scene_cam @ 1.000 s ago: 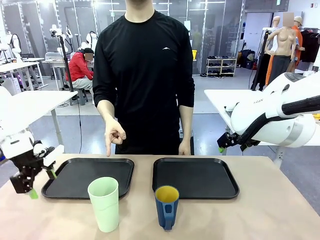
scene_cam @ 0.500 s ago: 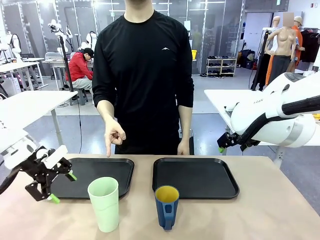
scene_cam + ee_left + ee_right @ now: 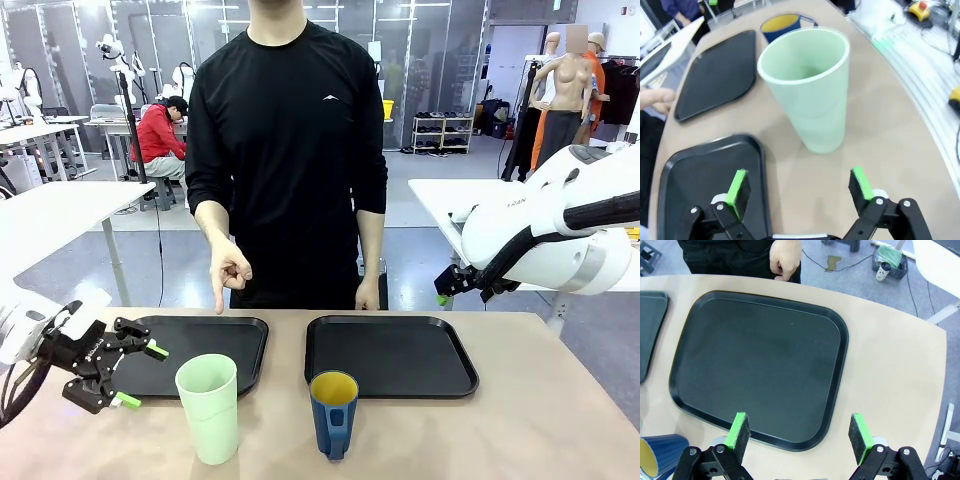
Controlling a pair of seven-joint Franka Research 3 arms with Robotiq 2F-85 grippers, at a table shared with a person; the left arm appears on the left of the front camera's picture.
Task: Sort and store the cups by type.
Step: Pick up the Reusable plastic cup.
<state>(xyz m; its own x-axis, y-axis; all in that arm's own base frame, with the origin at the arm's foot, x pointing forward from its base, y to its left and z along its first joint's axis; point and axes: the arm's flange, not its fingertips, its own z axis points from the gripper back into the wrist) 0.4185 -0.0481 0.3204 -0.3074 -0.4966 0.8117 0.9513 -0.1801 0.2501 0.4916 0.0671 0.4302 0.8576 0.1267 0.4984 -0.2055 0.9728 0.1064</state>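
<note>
A tall pale mint-green tumbler [image 3: 209, 407] stands near the table's front edge, in front of the left black tray [image 3: 225, 340]. A dark blue mug [image 3: 333, 413] with a yellow inside and a handle stands to its right, in front of the right tray [image 3: 392, 355]. My left gripper [image 3: 136, 375] is open, turned sideways, just left of the tumbler and not touching it. Its wrist view has the tumbler [image 3: 809, 89] straight ahead of the open fingers, with the mug [image 3: 783, 25] behind. My right gripper [image 3: 800, 433] hangs open above the right tray [image 3: 760, 367], with the mug [image 3: 657, 455] at the lower left corner.
A person in black stands at the far side, one hand [image 3: 228, 270] pointing down at the left tray, the other hand [image 3: 785, 257] resting by the far edge. Bare tabletop lies to the right of the right tray.
My left gripper has swung to the right, rolling sideways, from the table's left edge to beside the tumbler. The right arm, cups and person have stayed still.
</note>
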